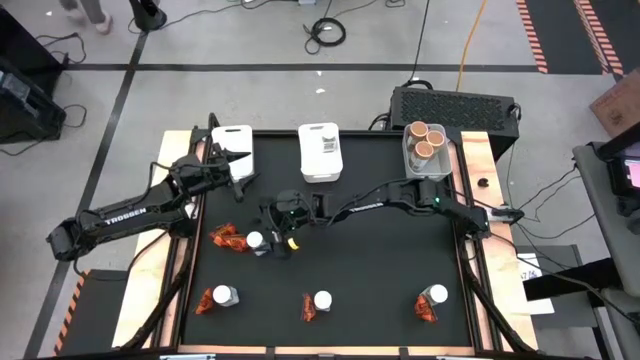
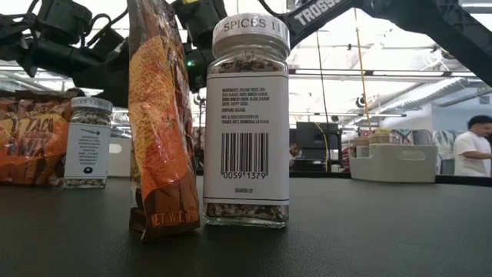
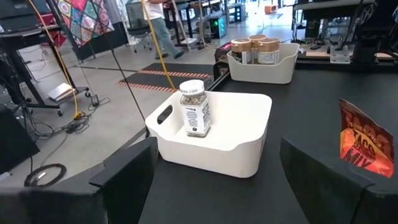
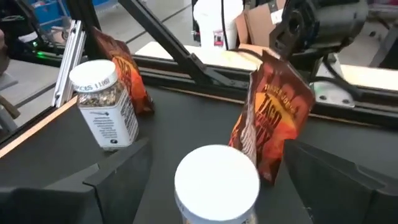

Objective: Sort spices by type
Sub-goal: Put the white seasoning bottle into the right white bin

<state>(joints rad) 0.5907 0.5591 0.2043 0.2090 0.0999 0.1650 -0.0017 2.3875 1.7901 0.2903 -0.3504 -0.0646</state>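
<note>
From above, we hover our right gripper (image 1: 283,236), fingers spread and empty, over a jar (image 1: 255,241) beside sachets (image 1: 228,238), left of the middle bin (image 1: 320,153). Our left gripper (image 1: 236,172) waits open and empty by the left bin (image 3: 249,162); the middle bin holds one jar (image 3: 194,107). In the right wrist view, a sachet (image 4: 273,124) crowds the white lid (image 4: 216,176).

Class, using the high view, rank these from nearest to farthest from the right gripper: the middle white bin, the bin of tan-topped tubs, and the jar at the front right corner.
From the right gripper:
1. Middle white bin, at the back centre.
2. Bin of tan-topped tubs, back right.
3. Front-right jar, near the table's front edge.
</note>
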